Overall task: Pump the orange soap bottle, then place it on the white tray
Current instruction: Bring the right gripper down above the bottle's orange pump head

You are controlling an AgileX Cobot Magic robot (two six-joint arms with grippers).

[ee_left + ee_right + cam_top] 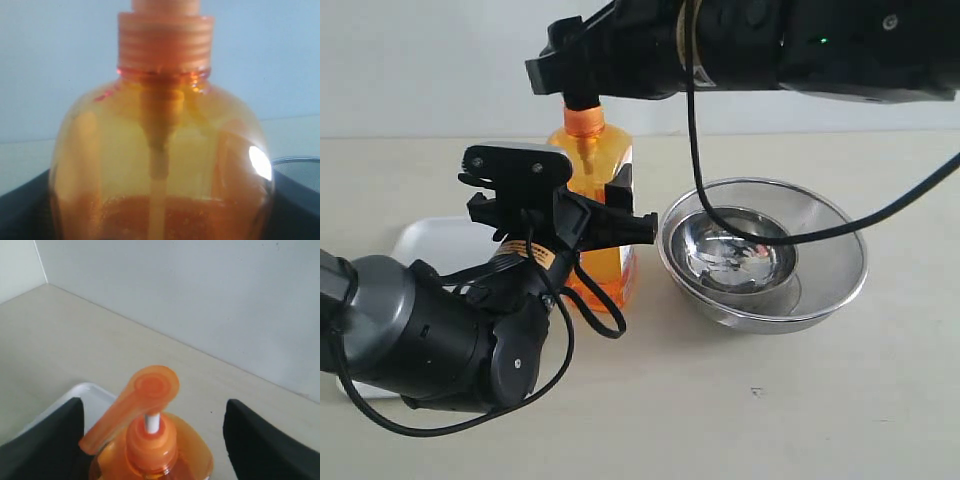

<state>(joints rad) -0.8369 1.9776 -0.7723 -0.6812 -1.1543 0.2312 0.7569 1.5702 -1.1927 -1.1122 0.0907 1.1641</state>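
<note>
- The flat white tray with a low rim [432, 240] lies at the left of the tabletop [770, 400]. The left arm [430, 340] covers most of it, so only two rounded corners show.
- The left gripper [600, 215] clasps the body of the tall translucent orange soap bottle [592, 165]. The bottle is upright, just right of the tray and not on it, and the gripper screens its lower half.
- The right gripper [570, 75] hangs over the pump head [150, 390], hiding it in the exterior view. Its fingers [50, 445] stand wide, either side of the head and clear of it.
- Just right of the bottle sits a round steel bowl [840, 250]. A smaller one nests inside.
- Count: one tray, one bottle, two grippers.
</note>
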